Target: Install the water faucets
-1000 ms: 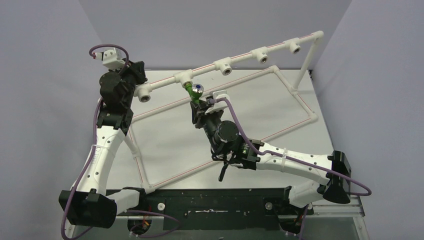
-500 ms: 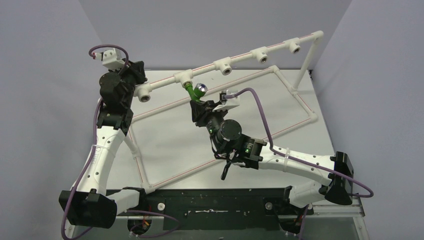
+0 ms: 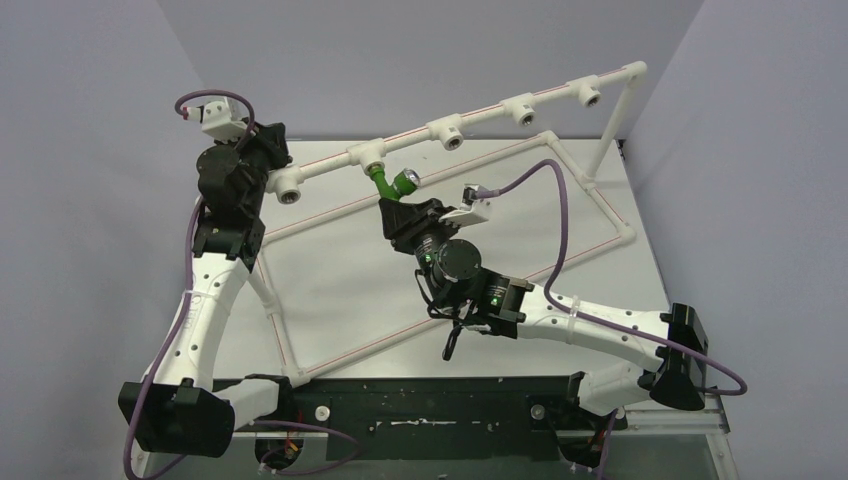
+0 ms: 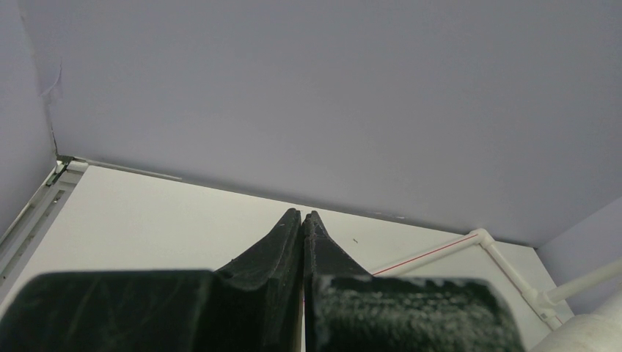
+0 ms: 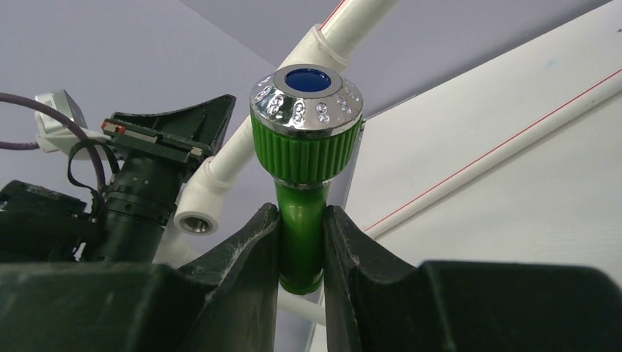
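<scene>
Green faucet [image 3: 383, 181], one: stem pinched by right gripper [image 5: 302, 213], five o'clock of white tee fitting [image 3: 368, 157]; left gripper [image 4: 303, 217] pressed together.

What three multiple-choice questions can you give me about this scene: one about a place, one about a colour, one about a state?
1. Where is the green faucet?
A) at the second fitting from the left on the raised pipe
B) lying flat on the table
C) at the far-right fitting

2. Which colour is the disc in the faucet's chrome cap?
A) red
B) blue
C) yellow

3. How is the left gripper?
A) wide open
B) shut on a fitting
C) shut and empty

Answers:
1 A: the top view shows it just below that fitting, held by the right gripper.
2 B: the right wrist view shows a blue centre.
3 C: its jaws meet with nothing between them.
</scene>
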You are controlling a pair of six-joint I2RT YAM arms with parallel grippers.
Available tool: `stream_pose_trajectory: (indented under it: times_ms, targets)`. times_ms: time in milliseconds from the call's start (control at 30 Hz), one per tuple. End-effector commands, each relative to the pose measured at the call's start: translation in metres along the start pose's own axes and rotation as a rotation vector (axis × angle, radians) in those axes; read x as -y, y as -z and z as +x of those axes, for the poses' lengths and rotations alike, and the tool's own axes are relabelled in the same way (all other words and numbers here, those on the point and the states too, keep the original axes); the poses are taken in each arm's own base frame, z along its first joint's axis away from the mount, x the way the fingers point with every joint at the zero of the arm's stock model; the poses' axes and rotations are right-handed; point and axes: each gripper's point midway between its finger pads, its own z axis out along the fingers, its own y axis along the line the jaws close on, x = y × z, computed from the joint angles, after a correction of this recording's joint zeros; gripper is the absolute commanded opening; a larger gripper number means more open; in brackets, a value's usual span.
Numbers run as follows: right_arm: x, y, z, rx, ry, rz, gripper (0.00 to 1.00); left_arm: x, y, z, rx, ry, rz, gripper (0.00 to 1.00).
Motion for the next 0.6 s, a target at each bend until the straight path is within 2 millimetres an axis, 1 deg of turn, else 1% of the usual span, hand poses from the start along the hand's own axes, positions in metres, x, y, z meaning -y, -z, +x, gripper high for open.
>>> stream_pose_trajectory:
  times_ms: [0,400,567]
  targets:
    - [0.011,-0.016,-0.034,0.120,-0.216,0.081,0.00,-0.064,0.035,0.154,-0.502,-0.027,-0.188,0.00]
    - [0.021,-0.021,-0.018,0.074,-0.453,0.173,0.00,-0.068,0.036,0.147,-0.477,-0.007,-0.198,0.00]
    - [0.017,-0.023,-0.010,0.047,-0.543,0.166,0.00,-0.067,0.037,0.143,-0.467,0.001,-0.192,0.00]
